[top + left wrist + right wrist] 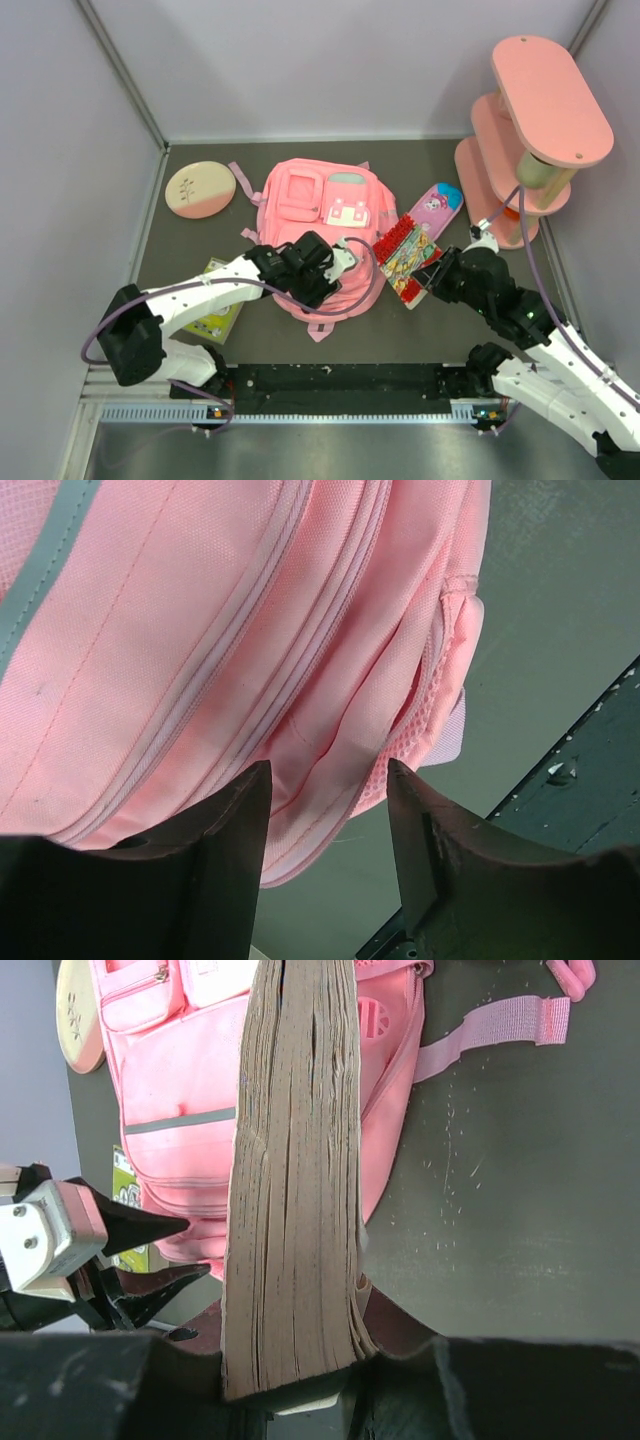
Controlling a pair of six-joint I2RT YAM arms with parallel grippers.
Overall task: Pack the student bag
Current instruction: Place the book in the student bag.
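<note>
The student bag [320,215], a pink backpack with front pockets, lies flat in the middle of the dark table. My left gripper [348,268] is at the bag's near edge. In the left wrist view the left gripper [328,770] is open, and the bag's zippered lower edge [200,630] sits between and just beyond its fingertips. My right gripper [440,272] is shut on a thick book with a colourful cover [408,258], held beside the bag's right side. The right wrist view shows the book's page edge [295,1160] upright in the right gripper [295,1335], with the bag [170,1070] behind it.
A pink cartoon pencil case [436,207] lies right of the bag. A pink tiered shelf [540,120] stands at the back right. A round beige and pink disc [200,189] sits at the back left. A green booklet [215,310] lies under my left arm.
</note>
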